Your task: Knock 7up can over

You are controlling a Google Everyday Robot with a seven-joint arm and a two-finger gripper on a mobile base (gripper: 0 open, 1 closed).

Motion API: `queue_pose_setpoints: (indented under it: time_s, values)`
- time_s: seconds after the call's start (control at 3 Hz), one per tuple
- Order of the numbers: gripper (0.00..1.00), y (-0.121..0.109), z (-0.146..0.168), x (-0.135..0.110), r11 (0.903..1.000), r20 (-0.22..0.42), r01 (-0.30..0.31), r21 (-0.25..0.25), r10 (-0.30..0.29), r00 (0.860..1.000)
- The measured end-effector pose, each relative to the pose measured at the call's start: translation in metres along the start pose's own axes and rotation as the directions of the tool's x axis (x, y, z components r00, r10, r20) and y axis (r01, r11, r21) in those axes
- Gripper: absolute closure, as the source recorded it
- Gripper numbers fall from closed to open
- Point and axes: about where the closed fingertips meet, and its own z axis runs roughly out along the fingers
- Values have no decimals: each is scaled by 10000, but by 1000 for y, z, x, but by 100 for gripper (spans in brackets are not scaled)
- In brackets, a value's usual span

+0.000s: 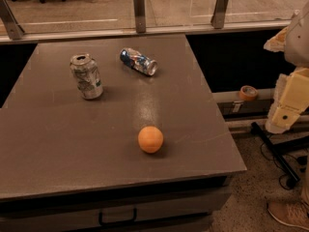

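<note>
Nearest, along the bottom edge of the frame, a black drawer handle (118, 220) under the grey table (48, 153); at lower right, a brown shoe (289, 214) on the floor. Further up, at lower centre of the tabletop, an orange (150, 139). At the right edge, off the table and well apart from everything on it, the cream gripper (288, 105); apart or together, cannot tell. Beyond, at upper left of the tabletop, the 7up can (86, 76), upright, dented, silver top up. Right of it and further back, a blue-and-silver can (139, 62) on its side. Right of the table, on a low ledge, an orange tape roll (248, 92). Farthest, metal rail posts (139, 8).
</note>
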Motion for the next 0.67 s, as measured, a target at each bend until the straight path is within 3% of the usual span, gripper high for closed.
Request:
queue_pose_setpoints:
  time_s: [0.67]
  values:
    - [0,-2,-3,-5,10000,233,30,66,-31,9997]
